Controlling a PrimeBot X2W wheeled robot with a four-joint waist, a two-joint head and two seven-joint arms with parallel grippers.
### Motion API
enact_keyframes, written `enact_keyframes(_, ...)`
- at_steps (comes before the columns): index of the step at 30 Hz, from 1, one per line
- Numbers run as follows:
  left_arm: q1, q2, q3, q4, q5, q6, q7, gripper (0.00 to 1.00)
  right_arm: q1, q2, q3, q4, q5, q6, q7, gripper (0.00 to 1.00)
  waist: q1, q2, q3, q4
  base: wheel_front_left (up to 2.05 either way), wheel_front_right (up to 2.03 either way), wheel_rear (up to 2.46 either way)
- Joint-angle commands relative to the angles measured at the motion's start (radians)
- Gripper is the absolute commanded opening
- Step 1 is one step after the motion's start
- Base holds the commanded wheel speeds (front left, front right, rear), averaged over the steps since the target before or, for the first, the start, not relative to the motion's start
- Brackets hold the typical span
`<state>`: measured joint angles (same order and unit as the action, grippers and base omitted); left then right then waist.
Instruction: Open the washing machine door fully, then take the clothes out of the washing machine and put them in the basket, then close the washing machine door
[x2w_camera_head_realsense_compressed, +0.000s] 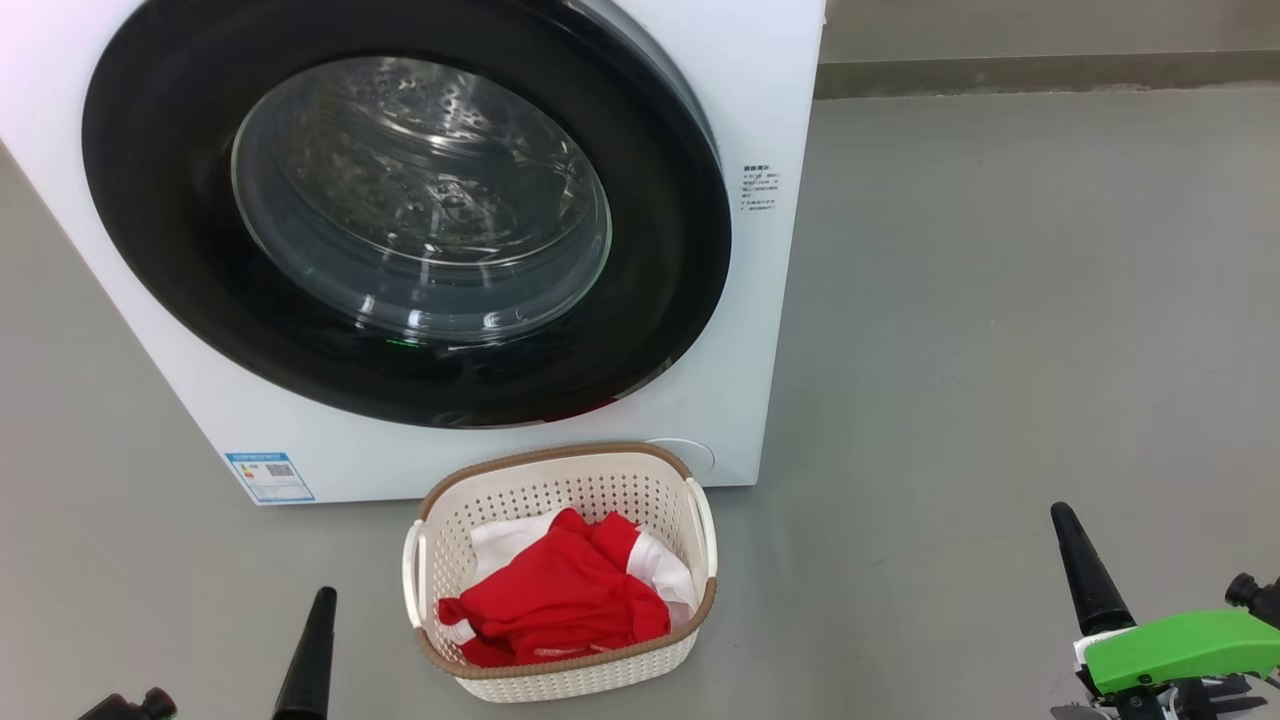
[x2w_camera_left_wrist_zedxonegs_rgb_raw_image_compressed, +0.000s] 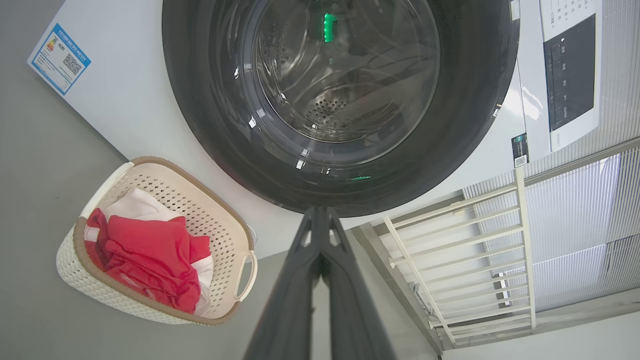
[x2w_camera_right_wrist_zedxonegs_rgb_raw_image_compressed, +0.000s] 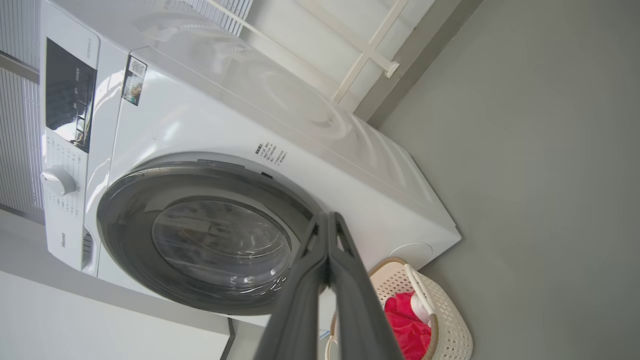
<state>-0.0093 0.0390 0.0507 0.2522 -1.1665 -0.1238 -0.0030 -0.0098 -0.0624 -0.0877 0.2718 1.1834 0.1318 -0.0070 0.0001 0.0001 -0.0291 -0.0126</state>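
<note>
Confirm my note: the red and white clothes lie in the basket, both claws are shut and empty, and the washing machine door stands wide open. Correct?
Not quite. The washing machine door is not open: the head view shows it shut against the washing machine. The rest holds: the clothes lie in the basket, and the left claw and right claw are shut and empty.

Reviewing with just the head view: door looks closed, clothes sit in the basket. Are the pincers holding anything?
Observer: No; the left wrist view shows the left pincer shut and empty.
Reviewer: The right one?
Observer: The right wrist view shows the right pincer shut and empty too.
Reviewer: Anything inside?
Observer: Through the washing machine door, the left wrist view shows bare steel drum, no fabric.
</note>
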Motion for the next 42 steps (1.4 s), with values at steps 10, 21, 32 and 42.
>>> enact_keyframes(10,-0.062,0.009,0.037,-0.017,-0.130,-0.005,0.034,0.00,-0.066,-0.004,-0.003,-0.027,0.123,0.000,0.036,0.00,-0.0001,-0.0001,0.009,0.003,0.00,0.00,0.00)
enact_keyframes(21,-0.076,0.010,0.047,-0.013,-0.249,-0.006,0.065,0.00,-0.078,0.002,-0.012,-0.027,0.239,-0.001,0.068,0.00,-0.0001,-0.0001,0.018,0.007,0.00,0.00,0.00)
enact_keyframes(32,-0.090,0.011,0.057,-0.009,-0.368,-0.007,0.097,0.00,-0.091,0.008,-0.021,-0.027,0.354,-0.001,0.100,0.00,-0.0001,-0.0001,0.027,0.010,0.00,0.00,0.00)
enact_keyframes(42,-0.099,0.011,0.063,-0.007,-0.442,-0.007,0.116,0.00,-0.098,0.012,-0.026,-0.027,0.425,-0.001,0.120,0.00,-0.0001,-0.0001,0.032,0.013,0.00,0.00,0.00)
